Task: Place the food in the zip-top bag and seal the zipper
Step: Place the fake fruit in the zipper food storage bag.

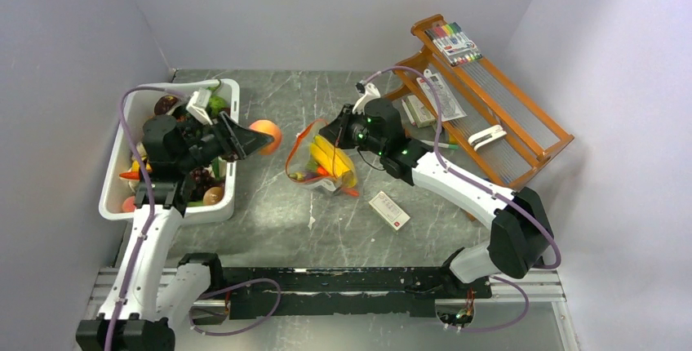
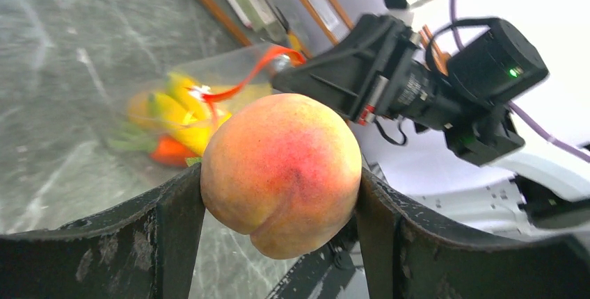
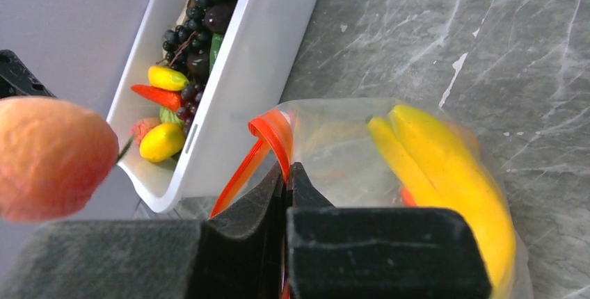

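My left gripper is shut on a peach, held in the air between the white tub and the bag; the peach fills the left wrist view and shows at the left of the right wrist view. The clear zip-top bag lies mid-table with its mouth held open, a yellow banana and a carrot inside. My right gripper is shut on the red-orange zipper and lifts the mouth edge; it also shows in the top view.
A white tub at the left holds grapes, a chilli and other toy food. A small white-and-red box lies in front of the bag. A wooden rack with a markers pack stands at the back right.
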